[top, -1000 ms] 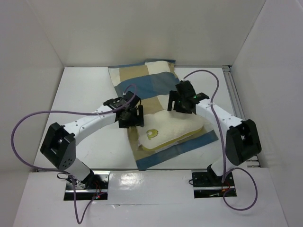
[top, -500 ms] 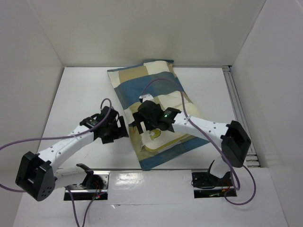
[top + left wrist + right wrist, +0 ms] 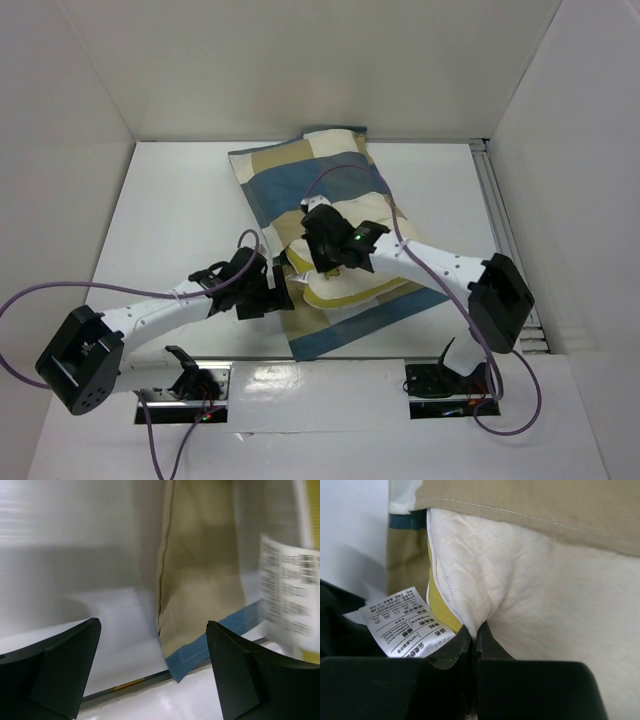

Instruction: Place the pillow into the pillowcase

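across the middle of the white table (image 3: 170,215) the checked pillowcase (image 3: 300,175) lies slantwise, its far end close to the back wall and its near corner almost at the table's front edge. the cream pillow (image 3: 350,292) sits partly inside it. from the right wrist, the case's tan hem (image 3: 530,505) crosses over the quilted cream surface, while the yellow-piped edge and its white tag (image 3: 402,622) stick out at the left side. the right gripper (image 3: 474,636) has its fingers pressed together, pinching a pucker of the pillow's edge just beside that tag. the left gripper (image 3: 152,627) hangs just left of the case's near-left edge, fingers spread wide and off the cloth. past its tips show the case's tan corner and blue border. open table surface runs on both sides of the case, wider on the left, up to the side walls.
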Tool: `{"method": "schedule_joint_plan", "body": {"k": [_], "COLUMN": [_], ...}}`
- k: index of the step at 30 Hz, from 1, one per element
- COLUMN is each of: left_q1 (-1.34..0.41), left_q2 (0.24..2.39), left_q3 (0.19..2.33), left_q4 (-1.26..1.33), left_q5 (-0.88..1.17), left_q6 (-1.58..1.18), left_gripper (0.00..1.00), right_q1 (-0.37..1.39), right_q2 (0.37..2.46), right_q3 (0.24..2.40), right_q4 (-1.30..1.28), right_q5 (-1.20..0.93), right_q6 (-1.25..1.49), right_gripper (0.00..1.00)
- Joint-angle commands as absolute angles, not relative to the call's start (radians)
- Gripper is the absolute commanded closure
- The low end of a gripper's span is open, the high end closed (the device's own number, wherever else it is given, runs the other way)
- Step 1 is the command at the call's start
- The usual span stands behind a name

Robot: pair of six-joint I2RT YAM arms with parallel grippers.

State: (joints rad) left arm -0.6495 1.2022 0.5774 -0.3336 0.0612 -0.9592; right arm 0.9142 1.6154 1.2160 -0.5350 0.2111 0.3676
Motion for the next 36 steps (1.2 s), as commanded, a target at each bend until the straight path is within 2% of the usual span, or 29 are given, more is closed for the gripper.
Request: {"method": "schedule_joint_plan", "body": {"k": [1,9,11,13,15,16,19,21,25,27,28,30,32,33,36], "left_q1": [-0.675,-0.675,-0.684,-0.693,-0.702,-0.703,-0.703,-0.703,-0.703,-0.703,-0.713,-0.713,-0.713,-0.713,-0.739], "left_q2": [1.206,1.253,1.262,1.226,1.186,1.166,1.082,1.017,0.957,0.927,0.892,0.853,0.805,0.789,0.723], "left_q3": [0.574,0.554,0.554,0.554,0.554,0.554,0.587,0.644,0.907,0.968,0.983,0.961,0.856,0.81,0.625], "left_q4": [-0.216,-0.13,-0.104,-0.095,-0.106,-0.116,-0.141,-0.15,-0.182,-0.183,-0.195,-0.195,-0.195,-0.183,-0.106], "left_q5": [0.097,0.087,0.087,0.075,0.064,0.055,0.064,0.093,0.222,0.235,0.247,0.259,0.268,0.268,0.308], "left_q6": [-0.939,-0.948,-0.959,-0.969,-0.991,-0.991,-1.002,-1.002,-0.982,-0.971,-0.971,-0.98,-1.009,-1.041,-1.112], "left_gripper": [0.0,0.0,0.07,0.41,0.87,1.0,1.0,1.0,1.0,1.0,1.0,1.0,1.0,1.0,1.0], "right_q1": [0.891,0.873,0.873,0.873,0.862,0.862,0.825,0.789,0.778,0.813,0.831,0.877,0.877,0.862,0.851], "right_q2": [1.51,1.5,1.5,1.5,1.525,1.535,1.583,1.63,1.672,1.672,1.663,1.651,1.669,1.695,1.863], "right_q3": [1.305,1.328,1.328,1.318,1.295,1.295,1.307,1.406,1.835,1.902,1.902,1.759,1.51,1.441,1.364], "right_q4": [-0.537,-0.537,-0.537,-0.525,-0.516,-0.515,-0.486,-0.515,-0.65,-0.678,-0.678,-0.619,-0.53,-0.427,-0.344], "right_q5": [0.117,0.037,0.037,0.037,0.037,0.037,0.037,0.037,0.133,0.133,0.133,0.12,0.022,-0.012,-0.054], "right_q6": [0.341,0.328,0.328,0.328,0.337,0.337,0.337,0.313,0.246,0.233,0.233,0.255,0.32,0.343,0.399], "right_gripper": [1.0,1.0,1.0,1.0,1.0,1.0,1.0,1.0,1.0,1.0,1.0,1.0,1.0,1.0,1.0]}}
